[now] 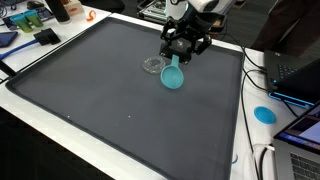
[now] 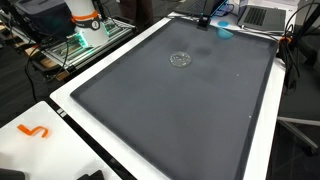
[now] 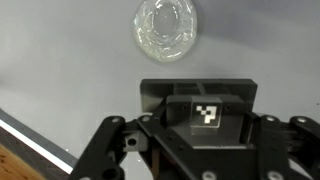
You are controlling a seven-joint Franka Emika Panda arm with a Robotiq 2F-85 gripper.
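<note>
Black gripper [image 1: 184, 52] hangs right over a teal plastic scoop-shaped thing [image 1: 174, 77] near the 12 o'clock edge of the dark grey tabletop [image 1: 100, 110]. It's gripping the scoop. The scoop's long axis runs 12-to-6, with the round end at 6. There's a clear round plastic lid [image 1: 152, 65] at its 10 o'clock. The only label is a black-and-white checker tag [image 3: 205, 113], no readable text.

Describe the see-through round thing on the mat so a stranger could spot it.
A large dark grey mat fills the scene, and the black gripper hangs over it near one edge. Just beside the gripper lies a small round dish. Unlike the solid teal scoop next to it, it is colourless and transparent.
</note>
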